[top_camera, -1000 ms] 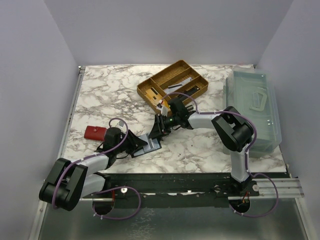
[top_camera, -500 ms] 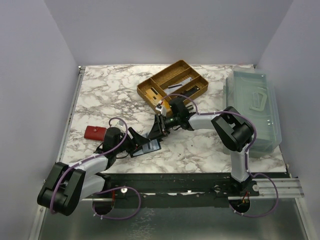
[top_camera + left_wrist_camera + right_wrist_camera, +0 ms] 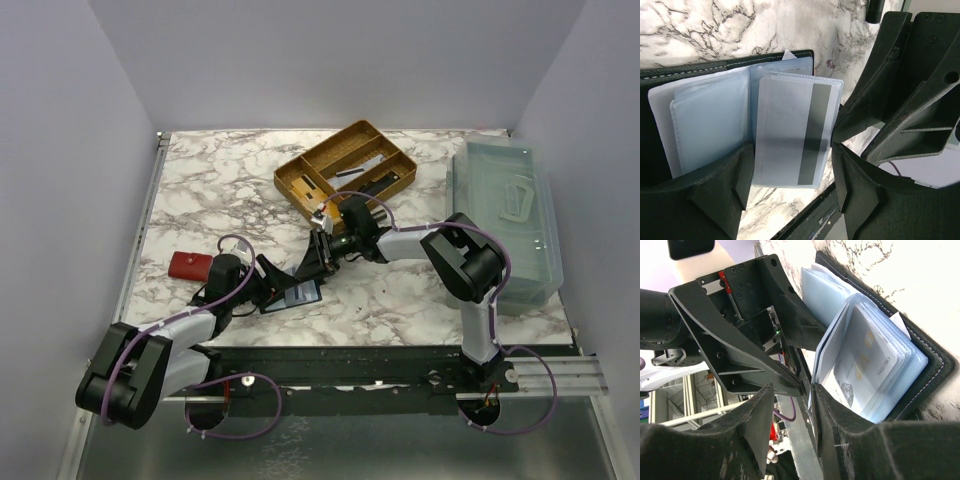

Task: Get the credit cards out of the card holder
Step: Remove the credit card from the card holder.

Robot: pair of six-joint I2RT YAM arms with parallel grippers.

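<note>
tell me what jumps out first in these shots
The left gripper and right gripper meet over an open black card holder near the marble table's front edge. In the left wrist view, a pale card with a dark stripe lies between the left gripper's spread fingers. A gold tray sits behind them.

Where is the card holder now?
In the top view the card holder lies left of centre near the front edge of the table, between the left fingers and right fingers, beside a red pouch.
</note>
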